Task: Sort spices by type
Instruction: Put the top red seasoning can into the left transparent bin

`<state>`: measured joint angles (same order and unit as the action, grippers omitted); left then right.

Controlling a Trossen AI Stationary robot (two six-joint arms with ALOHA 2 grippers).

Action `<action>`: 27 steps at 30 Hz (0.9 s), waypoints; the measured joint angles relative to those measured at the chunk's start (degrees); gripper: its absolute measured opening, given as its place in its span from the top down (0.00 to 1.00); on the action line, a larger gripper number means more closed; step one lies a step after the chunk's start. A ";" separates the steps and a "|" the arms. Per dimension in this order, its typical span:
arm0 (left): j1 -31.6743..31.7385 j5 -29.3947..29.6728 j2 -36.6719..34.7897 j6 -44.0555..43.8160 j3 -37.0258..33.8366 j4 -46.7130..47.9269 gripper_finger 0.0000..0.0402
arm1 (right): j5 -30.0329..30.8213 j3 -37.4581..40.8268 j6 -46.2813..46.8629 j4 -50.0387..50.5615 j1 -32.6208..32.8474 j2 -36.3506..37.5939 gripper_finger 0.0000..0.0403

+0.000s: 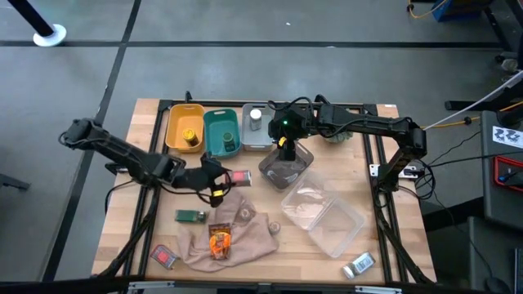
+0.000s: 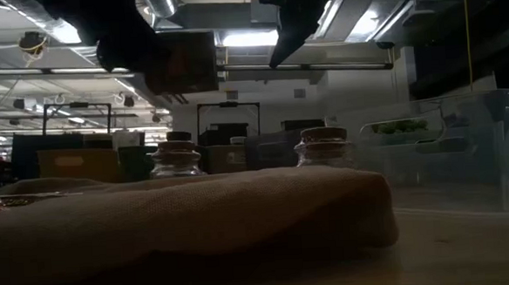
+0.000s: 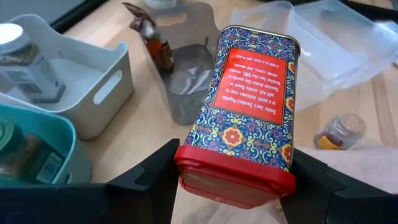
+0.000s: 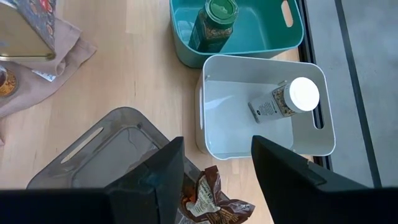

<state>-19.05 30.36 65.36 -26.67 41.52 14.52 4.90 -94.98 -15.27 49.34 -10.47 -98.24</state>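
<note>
My left gripper (image 3: 235, 186) hovers over the table's middle (image 1: 219, 176), shut on a red-lidded patterned tin (image 1: 238, 175). My right gripper (image 4: 216, 168) is over the smoky grey bin (image 1: 286, 165), part open and empty. A yellow jar sits in the yellow bin (image 1: 184, 129), a green-capped jar (image 4: 214, 22) in the teal bin, and a white-capped jar (image 4: 287, 99) lies in the white bin. An orange sachet (image 1: 219, 241) lies on the beige cloth (image 1: 245, 229). The green box (image 1: 190, 216), red packet (image 1: 165, 256) and a silver-capped jar (image 1: 358, 264) lie on the table. My left gripper pinches the tin at its red lid end (image 3: 233, 177), one finger (image 3: 155, 177) on each narrow side. The tin is lifted clear and points away from the fingers, tilted. My right gripper comes from above, pointing down, with nothing between its two fingers. An orange-brown sachet (image 3: 154, 40) leans in the grey bin.
Three bins stand in a row along the far edge, the smoky grey one nearer. A clear plastic container with its lid (image 1: 323, 216) lies on the right half of the table. In the low view two cork-topped jars (image 2: 175, 160) show behind the cloth.
</note>
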 joint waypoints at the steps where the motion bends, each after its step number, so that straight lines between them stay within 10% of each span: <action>1: 1.01 -1.57 0.00 1.08 0.29 0.05 0.49 | 0.01 0.00 0.11 0.27 -0.01 0.01 0.54; 18: 12.84 -24.26 11.09 21.95 15.84 0.29 0.49 | -8.03 0.25 13.70 5.09 0.00 14.73 0.54; 27: 13.92 -30.34 25.77 32.64 33.69 12.58 0.49 | -3.64 14.25 22.63 -1.50 0.01 23.76 0.54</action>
<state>-5.13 0.02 91.14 5.96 75.21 27.10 1.26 -80.73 7.36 47.84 -10.46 -74.47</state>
